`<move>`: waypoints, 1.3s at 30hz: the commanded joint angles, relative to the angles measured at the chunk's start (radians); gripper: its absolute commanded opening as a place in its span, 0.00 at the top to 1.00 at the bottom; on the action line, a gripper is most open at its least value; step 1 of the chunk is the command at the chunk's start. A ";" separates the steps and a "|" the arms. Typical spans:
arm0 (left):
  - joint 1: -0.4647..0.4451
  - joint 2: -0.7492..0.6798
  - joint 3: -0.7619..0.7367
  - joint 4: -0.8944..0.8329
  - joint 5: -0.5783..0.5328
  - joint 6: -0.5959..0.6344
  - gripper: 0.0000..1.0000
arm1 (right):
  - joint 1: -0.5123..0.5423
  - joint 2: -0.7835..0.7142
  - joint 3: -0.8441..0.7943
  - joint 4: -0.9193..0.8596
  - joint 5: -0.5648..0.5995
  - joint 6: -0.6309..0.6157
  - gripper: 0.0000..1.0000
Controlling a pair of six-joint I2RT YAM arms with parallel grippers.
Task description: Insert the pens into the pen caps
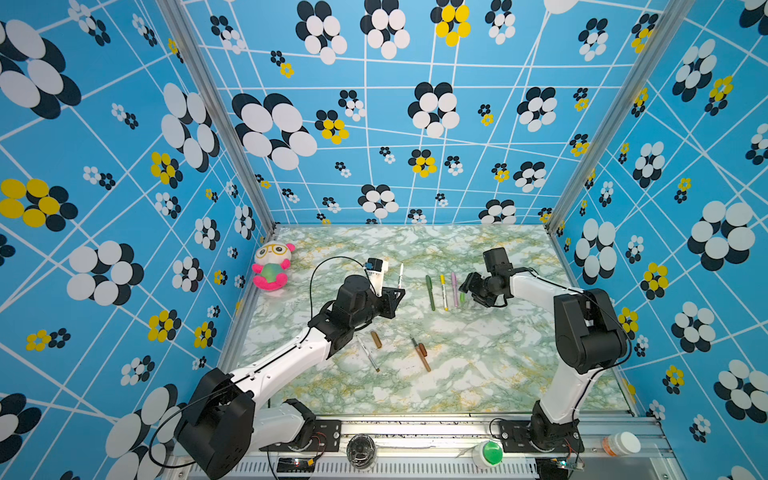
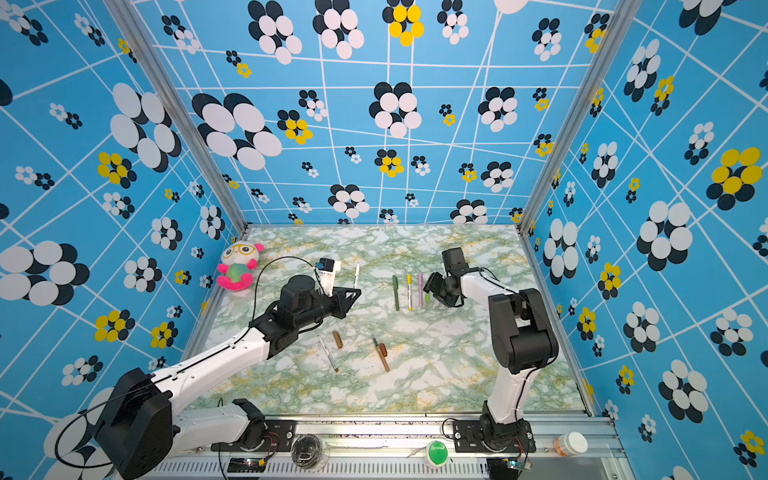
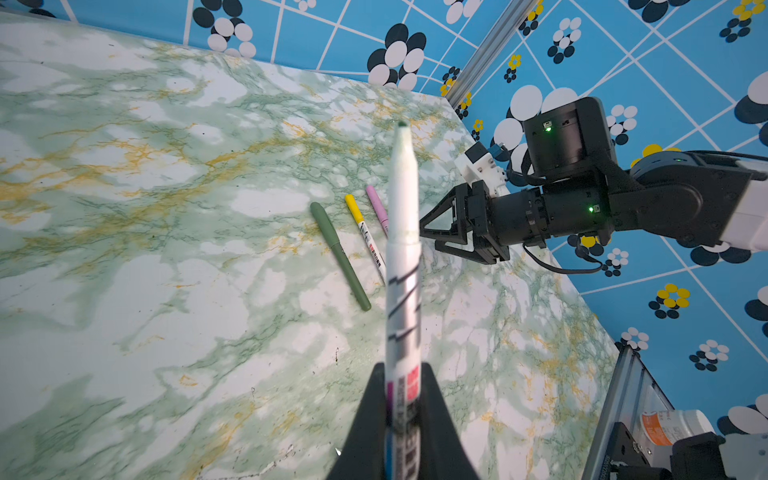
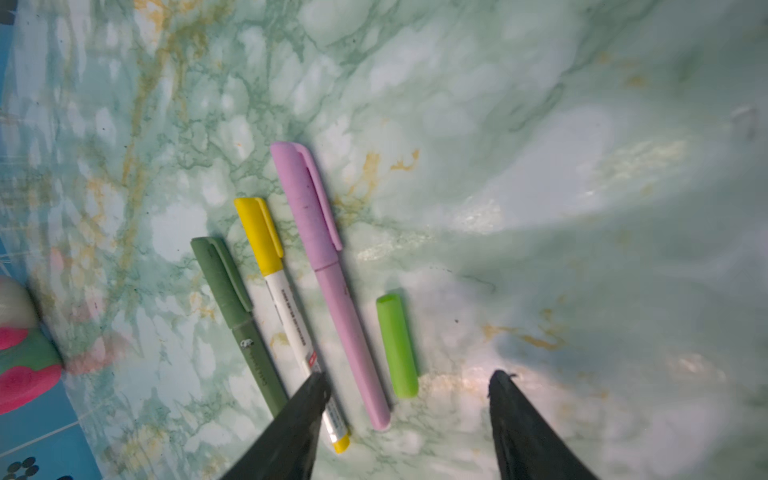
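Left gripper (image 3: 401, 374) clamps thin white marker pen (image 3: 402, 249), rear hidden; right gripper (image 4: 409, 376) fingers apart near stubby lime-green cap (image 4: 397, 345).

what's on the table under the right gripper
A lime green cap lies on the table below the open right gripper, beside the capped pink pen. One finger covers part of the yellow-capped pen's barrel.
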 commanded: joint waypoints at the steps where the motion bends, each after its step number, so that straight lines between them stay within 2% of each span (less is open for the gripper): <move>1: 0.007 -0.022 -0.012 0.013 -0.004 0.015 1.00 | 0.000 -0.015 -0.011 -0.087 0.064 -0.077 0.40; 9: 0.008 -0.021 -0.007 0.008 0.000 0.012 1.00 | 0.061 0.078 0.104 -0.172 0.106 -0.177 0.52; 17: 0.008 -0.021 -0.007 0.006 -0.003 0.013 1.00 | 0.088 0.124 0.144 -0.180 0.147 -0.198 0.57; 28: 0.007 -0.032 -0.014 0.005 -0.007 0.017 1.00 | 0.118 0.215 0.225 -0.240 0.244 -0.255 0.72; 39: 0.009 -0.032 -0.014 0.005 -0.014 0.020 1.00 | 0.123 0.141 0.144 -0.281 0.275 -0.280 0.81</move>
